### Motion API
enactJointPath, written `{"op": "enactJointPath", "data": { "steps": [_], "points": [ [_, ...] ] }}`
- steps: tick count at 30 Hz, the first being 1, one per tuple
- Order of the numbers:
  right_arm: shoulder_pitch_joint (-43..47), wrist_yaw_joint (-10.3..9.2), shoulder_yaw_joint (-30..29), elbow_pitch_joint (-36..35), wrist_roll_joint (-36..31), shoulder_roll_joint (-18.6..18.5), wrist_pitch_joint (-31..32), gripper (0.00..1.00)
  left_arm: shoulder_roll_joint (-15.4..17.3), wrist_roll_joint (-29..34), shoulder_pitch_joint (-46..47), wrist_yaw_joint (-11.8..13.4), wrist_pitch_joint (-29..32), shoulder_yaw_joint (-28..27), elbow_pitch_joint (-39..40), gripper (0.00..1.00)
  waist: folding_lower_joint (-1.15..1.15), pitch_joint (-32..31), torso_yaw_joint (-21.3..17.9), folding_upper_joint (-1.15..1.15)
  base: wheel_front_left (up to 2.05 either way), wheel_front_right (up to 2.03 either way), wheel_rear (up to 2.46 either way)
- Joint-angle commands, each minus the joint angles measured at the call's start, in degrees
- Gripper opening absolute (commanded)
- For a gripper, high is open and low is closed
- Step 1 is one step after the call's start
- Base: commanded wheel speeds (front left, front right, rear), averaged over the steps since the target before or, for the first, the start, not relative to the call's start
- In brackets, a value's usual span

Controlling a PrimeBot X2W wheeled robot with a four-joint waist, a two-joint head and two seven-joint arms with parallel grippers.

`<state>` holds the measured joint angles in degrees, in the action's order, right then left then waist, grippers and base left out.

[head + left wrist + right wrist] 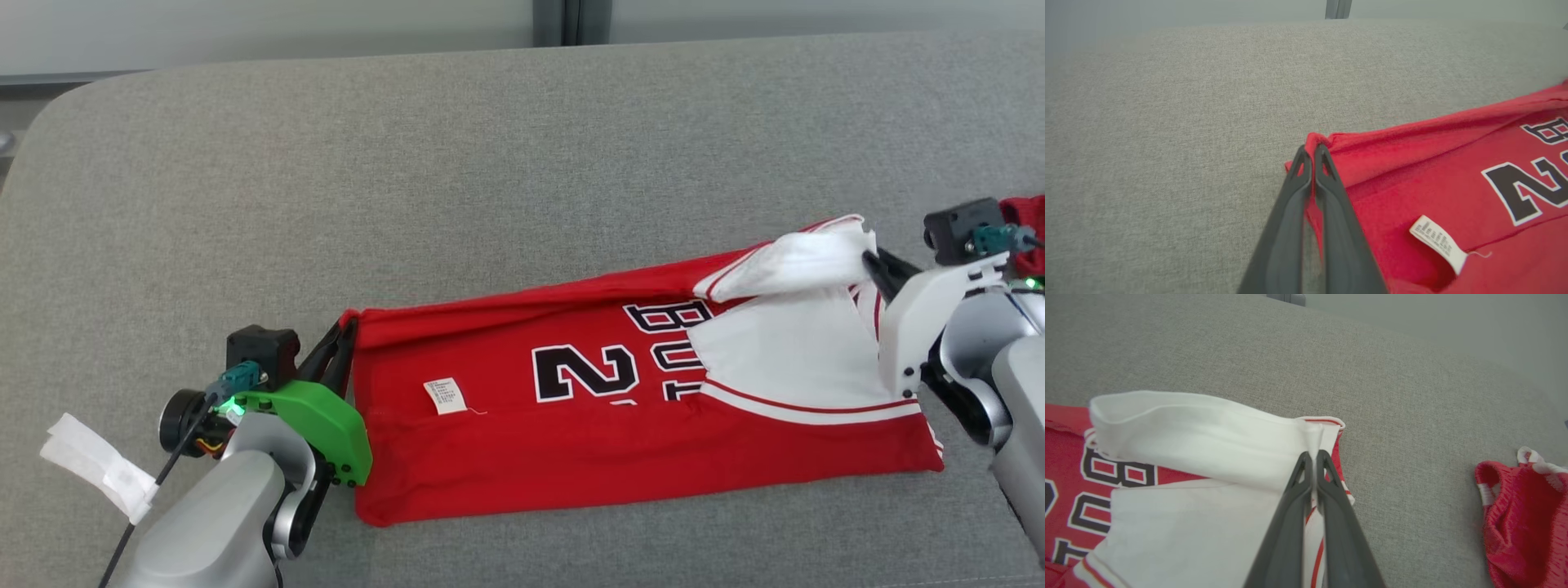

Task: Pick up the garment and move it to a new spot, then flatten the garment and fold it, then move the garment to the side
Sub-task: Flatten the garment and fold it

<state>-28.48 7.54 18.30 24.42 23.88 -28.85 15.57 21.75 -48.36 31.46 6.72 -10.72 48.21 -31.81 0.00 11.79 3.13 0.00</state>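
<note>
The garment (pixel 571 433) is a red jersey with white sleeves, black lettering and a small white label (pixel 445 395), spread sideways on the grey couch seat (pixel 490 204). My left gripper (pixel 347 331) is shut on the jersey's far left corner; the left wrist view shows its dark fingers (pixel 1327 192) pinching the red hem (pixel 1318 143). My right gripper (pixel 872 263) is shut on the edge of the white sleeve (pixel 796 261), lifted and folded over. In the right wrist view the fingers (pixel 1294 498) clamp the white fabric (pixel 1208 437).
Another red mesh garment (pixel 1523 522) with white trim lies to the right of the jersey, partly behind my right wrist (pixel 1029 237). A strip of white tape (pixel 98 465) hangs from the left arm's cable. Bare grey cushion stretches beyond the jersey.
</note>
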Motion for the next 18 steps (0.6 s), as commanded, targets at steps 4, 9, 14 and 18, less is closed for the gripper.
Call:
{"op": "enactJointPath", "data": {
  "steps": [4,9,14,18],
  "points": [
    [7.04,-0.11,-3.69,-6.57,-0.69,0.84,3.83,0.00,0.50,-0.36,-2.32,0.24,-1.44,-0.22,-0.67,0.00,0.00,-1.32,-0.95,0.00,0.00,0.00,0.00],
    [13.41,-0.11,-7.45,-13.14,-1.68,2.66,7.69,0.00,0.20,-0.46,-3.73,-0.24,-2.56,-0.41,-1.22,0.00,0.00,-2.03,-1.52,0.00,0.00,0.00,0.00],
    [18.88,-0.11,-10.58,-17.94,-2.59,4.53,11.86,0.00,-0.19,-1.51,-5.31,-0.65,-3.16,-1.21,-1.78,0.00,0.00,-2.56,-1.83,0.00,0.00,0.00,0.00],
    [21.08,-0.11,-12.25,-20.23,-3.37,6.16,13.83,1.00,-0.80,-3.14,-6.60,-1.04,-3.50,-2.31,-1.81,1.00,0.00,-2.91,-1.94,0.00,0.00,0.00,0.00]
  ]
}}
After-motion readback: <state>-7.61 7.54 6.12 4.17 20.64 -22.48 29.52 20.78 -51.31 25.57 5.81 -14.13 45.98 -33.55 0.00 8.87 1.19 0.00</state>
